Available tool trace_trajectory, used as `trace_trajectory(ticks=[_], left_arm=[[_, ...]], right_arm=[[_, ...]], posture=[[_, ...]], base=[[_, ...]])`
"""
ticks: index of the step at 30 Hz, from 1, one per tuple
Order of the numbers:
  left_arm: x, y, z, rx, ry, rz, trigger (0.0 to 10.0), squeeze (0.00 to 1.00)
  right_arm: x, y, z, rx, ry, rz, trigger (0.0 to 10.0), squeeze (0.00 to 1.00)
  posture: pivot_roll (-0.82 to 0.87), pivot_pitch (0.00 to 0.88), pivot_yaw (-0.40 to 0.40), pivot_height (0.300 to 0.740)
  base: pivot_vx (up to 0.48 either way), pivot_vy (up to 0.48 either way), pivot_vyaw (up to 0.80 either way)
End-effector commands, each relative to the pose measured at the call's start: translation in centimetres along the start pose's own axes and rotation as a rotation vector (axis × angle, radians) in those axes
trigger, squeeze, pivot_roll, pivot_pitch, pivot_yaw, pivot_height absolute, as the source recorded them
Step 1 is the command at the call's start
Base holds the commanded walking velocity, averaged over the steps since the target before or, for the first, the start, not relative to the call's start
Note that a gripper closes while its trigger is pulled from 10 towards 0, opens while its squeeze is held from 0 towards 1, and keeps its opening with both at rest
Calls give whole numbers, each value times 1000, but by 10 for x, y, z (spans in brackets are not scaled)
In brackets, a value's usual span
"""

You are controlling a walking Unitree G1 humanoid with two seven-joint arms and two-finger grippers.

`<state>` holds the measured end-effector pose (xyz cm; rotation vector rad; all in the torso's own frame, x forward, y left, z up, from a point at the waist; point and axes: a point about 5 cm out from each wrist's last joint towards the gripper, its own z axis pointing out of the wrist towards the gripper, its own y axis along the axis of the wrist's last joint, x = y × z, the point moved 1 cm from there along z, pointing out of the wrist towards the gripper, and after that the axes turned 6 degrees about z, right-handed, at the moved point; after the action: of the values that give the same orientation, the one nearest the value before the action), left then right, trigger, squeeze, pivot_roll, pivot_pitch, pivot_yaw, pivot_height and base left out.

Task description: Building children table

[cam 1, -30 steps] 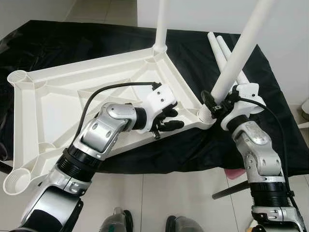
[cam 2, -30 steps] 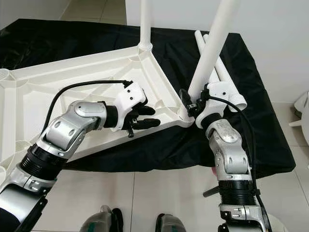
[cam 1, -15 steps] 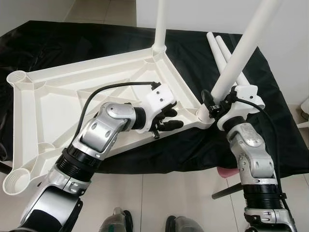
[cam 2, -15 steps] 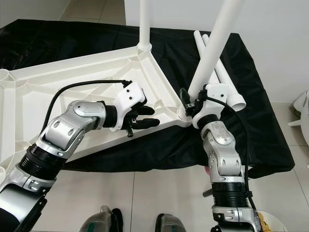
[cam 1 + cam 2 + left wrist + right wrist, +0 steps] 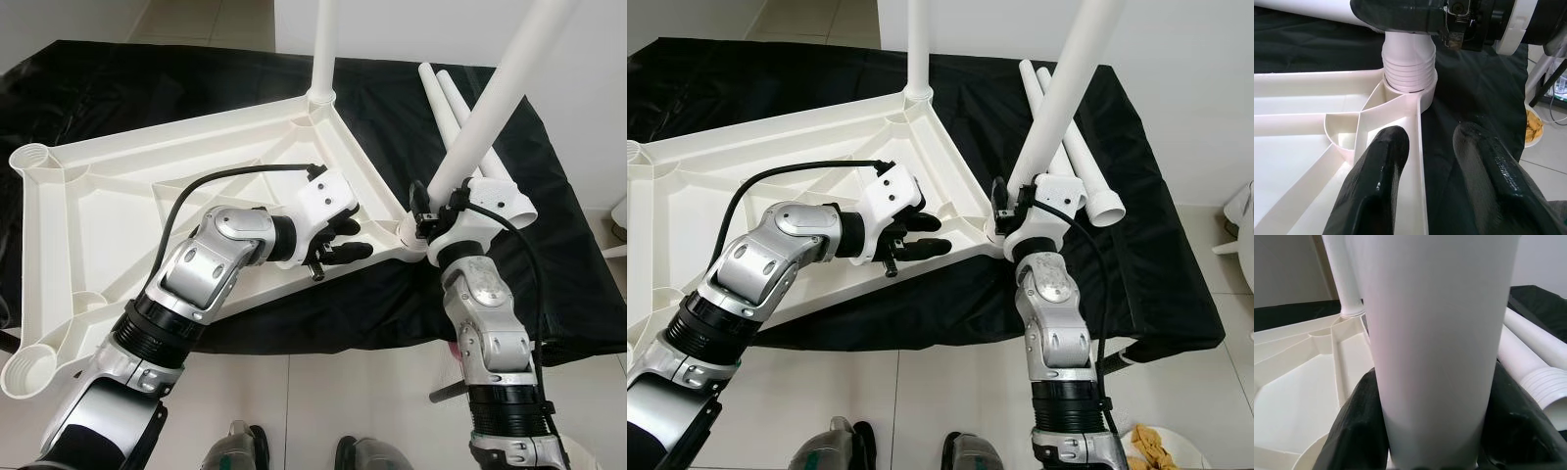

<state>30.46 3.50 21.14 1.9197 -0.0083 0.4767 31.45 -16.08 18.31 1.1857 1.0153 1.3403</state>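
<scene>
The white table top [image 5: 118, 206] lies upside down on a black cloth. One white leg [image 5: 323, 49] stands upright in its far corner socket. A second leg [image 5: 490, 98] leans in the near right corner socket [image 5: 1409, 73], its ribbed end seated there. My right gripper [image 5: 431, 208] is shut on this leg just above the socket, a black finger [image 5: 1359, 426] on each side. My left gripper [image 5: 355, 240] is open, its fingers [image 5: 1376, 186] astride the table top's rim beside that corner. Two loose legs [image 5: 451, 103] lie at the back right.
The black cloth [image 5: 147, 78] covers a low surface whose front edge runs just below the table top. Tiled floor and my feet lie beneath. A dark stand leg [image 5: 456, 387] and a bowl of yellow pieces [image 5: 1156, 446] sit on the floor at the right. A white wall rises behind.
My right forearm has swung left beneath the leaning leg, and the gripper has turned round the leg while still holding it. The left arm has stayed where it was.
</scene>
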Motion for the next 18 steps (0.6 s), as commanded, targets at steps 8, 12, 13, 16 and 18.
trace_trajectory(ticks=[8,12,13,16,18], left_arm=[[1,-3,-2,14,40,-1,10000,0],[1,-2,-2,14,41,0,10000,0],[1,-2,-2,13,41,0,10000,0],[1,-2,-3,14,42,0,10000,0],[1,-2,-3,13,42,0,10000,0]], right_arm=[[-20,-50,-16,219,-204,-42,10000,0],[-20,-49,-19,197,-263,-53,10000,0],[-21,-48,-20,187,-282,-60,10000,0],[-21,-47,-21,180,-306,-57,10000,0],[-23,-46,-23,169,-339,-62,10000,0]], posture=[[-3,142,14,740],[0,141,11,740],[0,141,11,740],[-1,141,10,740],[0,139,10,740]], base=[[0,0,0],[0,0,0],[0,0,0],[0,0,0],[0,0,0]])
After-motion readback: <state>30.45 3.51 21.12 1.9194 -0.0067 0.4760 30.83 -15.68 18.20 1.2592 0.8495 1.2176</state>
